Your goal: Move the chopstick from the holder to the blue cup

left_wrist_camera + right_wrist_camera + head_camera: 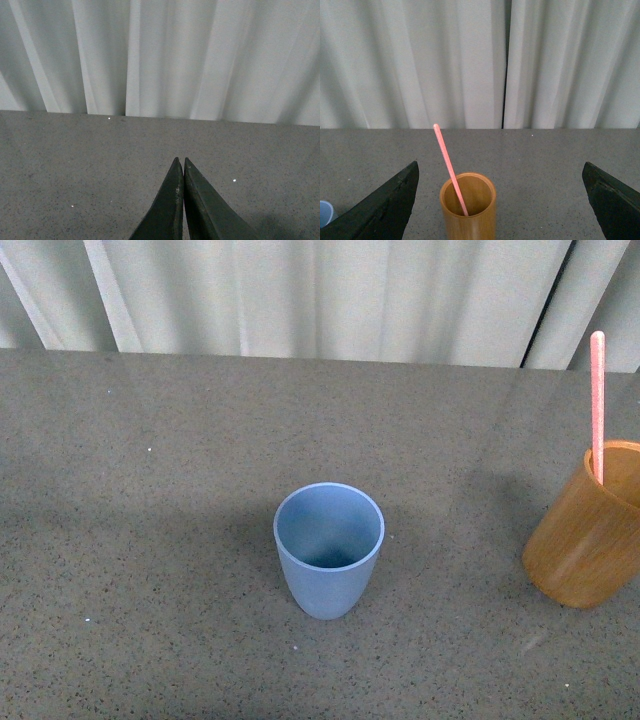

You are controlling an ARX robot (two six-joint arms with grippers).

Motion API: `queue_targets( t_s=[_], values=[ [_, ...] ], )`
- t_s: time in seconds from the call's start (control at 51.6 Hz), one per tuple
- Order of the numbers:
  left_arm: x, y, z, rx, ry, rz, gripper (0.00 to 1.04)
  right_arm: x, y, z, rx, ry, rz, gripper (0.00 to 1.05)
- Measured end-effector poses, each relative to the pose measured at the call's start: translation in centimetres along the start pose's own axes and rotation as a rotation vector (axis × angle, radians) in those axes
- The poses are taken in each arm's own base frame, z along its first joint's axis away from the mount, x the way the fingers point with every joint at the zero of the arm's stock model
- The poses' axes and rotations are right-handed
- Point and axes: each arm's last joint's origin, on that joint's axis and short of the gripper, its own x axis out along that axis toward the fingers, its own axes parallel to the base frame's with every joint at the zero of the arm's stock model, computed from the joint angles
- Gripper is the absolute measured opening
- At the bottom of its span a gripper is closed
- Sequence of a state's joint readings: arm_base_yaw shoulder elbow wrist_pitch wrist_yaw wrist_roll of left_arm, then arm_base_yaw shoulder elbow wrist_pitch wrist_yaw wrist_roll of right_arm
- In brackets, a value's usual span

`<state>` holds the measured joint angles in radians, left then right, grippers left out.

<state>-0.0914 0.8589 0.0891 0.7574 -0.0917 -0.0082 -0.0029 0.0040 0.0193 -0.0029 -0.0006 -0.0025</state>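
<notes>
Though aslant, chopstick [597, 405] inside holder [583, 545].

Soft, even light, no hard glare; broad dim shadow on the counter [150, 540] around the blue cup [329, 570], pale sheen farther behind it, and the holder [585, 540] right of it leans with edge distortion.

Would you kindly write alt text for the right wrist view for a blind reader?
A pink chopstick leans in an orange-brown holder on a grey speckled table, framed by the two dark fingers of the wide-open right pincer. A sliver of the blue cup shows at the picture's edge, and a white curtain hangs behind.
</notes>
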Motion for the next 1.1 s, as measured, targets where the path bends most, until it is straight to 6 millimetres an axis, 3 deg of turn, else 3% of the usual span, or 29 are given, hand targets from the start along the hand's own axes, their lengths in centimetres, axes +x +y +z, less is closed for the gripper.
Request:
queue_targets(
  t_s=[0.232,1.104],
  values=[
    [-1.5,1.2,-1.2,0.0,0.003,0.001,0.04,0.0,0.0,0.0,0.0,0.0,0.0,0.95],
    [-4.6,1.2,-0.2,0.0,-0.035,0.0,0.04,0.0,0.0,0.0,0.0,0.0,0.0,0.95]
  ],
)
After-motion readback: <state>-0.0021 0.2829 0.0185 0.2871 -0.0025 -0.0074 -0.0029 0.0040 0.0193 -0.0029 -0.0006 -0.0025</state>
